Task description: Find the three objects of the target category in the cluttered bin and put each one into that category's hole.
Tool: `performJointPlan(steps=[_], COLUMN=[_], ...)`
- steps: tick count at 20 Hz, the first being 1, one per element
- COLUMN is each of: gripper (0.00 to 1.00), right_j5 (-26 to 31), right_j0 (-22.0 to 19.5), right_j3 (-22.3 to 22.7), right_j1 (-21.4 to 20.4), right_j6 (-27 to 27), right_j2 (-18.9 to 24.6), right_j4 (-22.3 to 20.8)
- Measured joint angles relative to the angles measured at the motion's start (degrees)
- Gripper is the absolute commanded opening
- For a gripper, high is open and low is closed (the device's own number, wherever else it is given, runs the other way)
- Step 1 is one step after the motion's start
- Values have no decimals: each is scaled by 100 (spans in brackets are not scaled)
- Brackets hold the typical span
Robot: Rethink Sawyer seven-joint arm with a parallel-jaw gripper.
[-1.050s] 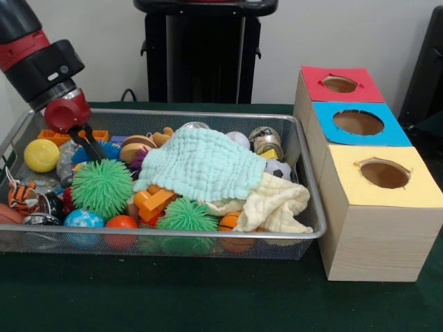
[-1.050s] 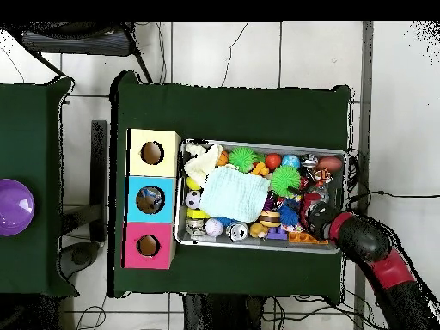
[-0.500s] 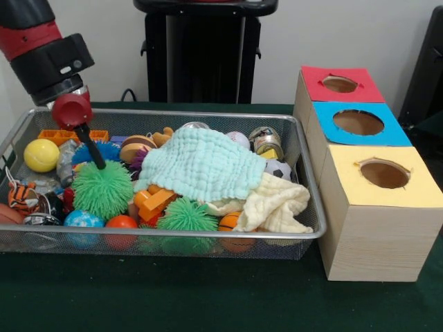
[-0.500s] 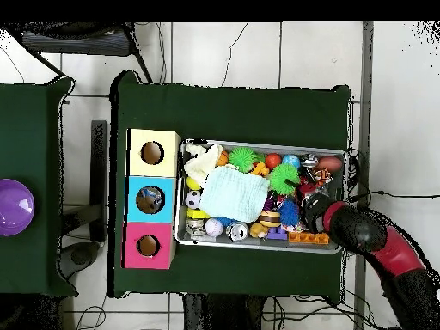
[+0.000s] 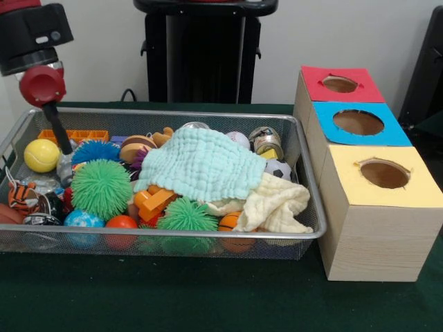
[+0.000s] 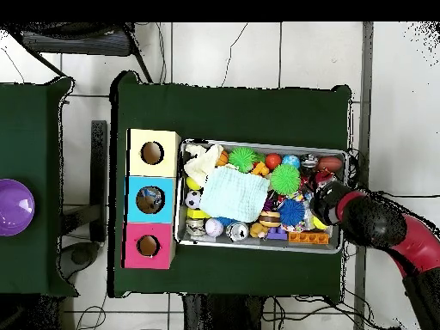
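Green desk [image 5: 208, 297] | fingers [image 5: 62, 142] look pinched, empty, bin's [image 5: 304, 173] 9 o'clock | spiky ball [image 5: 102, 188]: squishy, light, grab mid-body

The red and black arm [image 5: 28, 31] reaches down from eleven o'clock, its red wrist [image 5: 41, 84] above the gripper [image 5: 62, 142], whose dark fingers look pressed together, slanting toward five o'clock.

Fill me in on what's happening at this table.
A red and black robot arm is working over a wire bin crammed with balls, spiky toys and two cloths. Its gripper hangs at one end of the bin, above the yellow ball, with nothing visibly held. Beside the bin stands a wooden box with red, blue and yellow holes for sorting.
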Motion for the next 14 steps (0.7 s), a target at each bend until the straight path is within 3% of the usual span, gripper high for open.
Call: performJointPlan(steps=[4, 14], gripper=[100, 100], right_j5=[22, 72], right_j0=[39, 48], right_j3=[-217, -1139], right_j1=[-20, 895], right_j6=[0, 0], right_j2=[-37, -425], right_j4=[6, -11])
